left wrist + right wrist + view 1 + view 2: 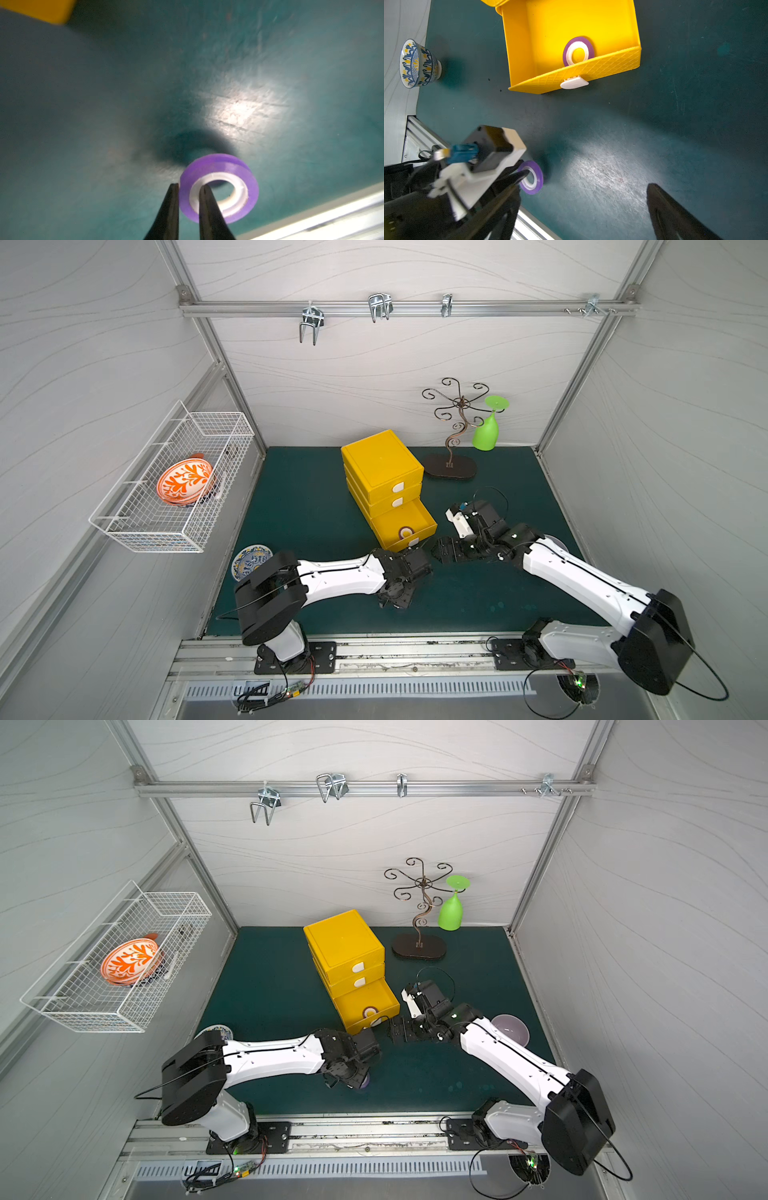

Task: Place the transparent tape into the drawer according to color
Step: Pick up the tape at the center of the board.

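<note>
Purple tape roll (220, 166) is pinched in your left gripper (189, 186): one finger goes through the white core and the other presses the outer face, so the jaws are clamped on the ring's wall. That grip suits so small a ring, though the thin fingers could also span it. The roll tilts, and its offset shadow suggests it hangs just clear of the green mat (654, 124). In a top view it is at about 6 o'clock from the yellow box (380, 456). The bottom drawer (591, 68) stands pulled out toward 5 o'clock, and a second purple roll (569, 44) lies flat inside against the front wall. This is therefore likely the purple drawer and your target. The two drawers above it are shut. Your right gripper (441, 551) waits with jaws spread wide and empty at about 3 o'clock from the white tab handle (574, 83), probably so it can steady or close the drawer.
</note>
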You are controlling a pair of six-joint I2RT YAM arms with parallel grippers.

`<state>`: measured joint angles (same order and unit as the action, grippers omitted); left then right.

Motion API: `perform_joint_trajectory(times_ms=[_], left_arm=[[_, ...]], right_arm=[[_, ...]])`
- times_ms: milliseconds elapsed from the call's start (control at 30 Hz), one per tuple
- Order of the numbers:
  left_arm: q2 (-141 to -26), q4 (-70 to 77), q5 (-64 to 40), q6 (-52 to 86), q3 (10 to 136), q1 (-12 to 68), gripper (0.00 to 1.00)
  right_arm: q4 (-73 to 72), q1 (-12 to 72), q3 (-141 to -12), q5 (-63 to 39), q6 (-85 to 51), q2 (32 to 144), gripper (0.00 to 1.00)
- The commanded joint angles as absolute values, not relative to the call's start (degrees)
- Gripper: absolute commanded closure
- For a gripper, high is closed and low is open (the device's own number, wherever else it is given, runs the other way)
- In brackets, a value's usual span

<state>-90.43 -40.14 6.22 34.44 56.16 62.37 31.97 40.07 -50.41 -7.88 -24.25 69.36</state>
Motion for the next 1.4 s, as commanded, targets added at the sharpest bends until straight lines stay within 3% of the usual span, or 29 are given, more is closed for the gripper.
perform_joint_trajectory(times_ms=[0, 300, 733, 1267, 1300, 1367], left_arm=[[-86.72, -42.57, 10.85, 33.38, 60.9, 62.57, 1.0], [-82.79, -43.96, 14.66, 29.3, 66.11, 56.45, 1.0], [-86.5, -37.53, 20.15, 24.11, 70.74, 47.63, 1.0], [-93.97, -28.26, 26.55, 20.83, 68.57, 45.61, 1.0], [-94.32, -28.15, 26.61, 20.83, 68.47, 45.61, 0.98], [-94.9, -27.82, 26.71, 20.96, 68.13, 45.6, 0.82]], right_arm=[[31.29, 39.51, -49.69, -9.18, -24.98, 68.09, 0.01], [30.77, 38.69, -48.98, -9.16, -25.48, 67.23, 0.01], [29.8, 37.2, -48.6, -10.06, -25.43, 67.32, 0.01], [28.59, 36.39, -48.52, -11.66, -25.28, 69.04, 0.01], [28.5, 36.39, -48.61, -11.8, -25.31, 69.2, 0.01], [28.19, 36.44, -48.69, -11.95, -25.34, 69.56, 0.01]])
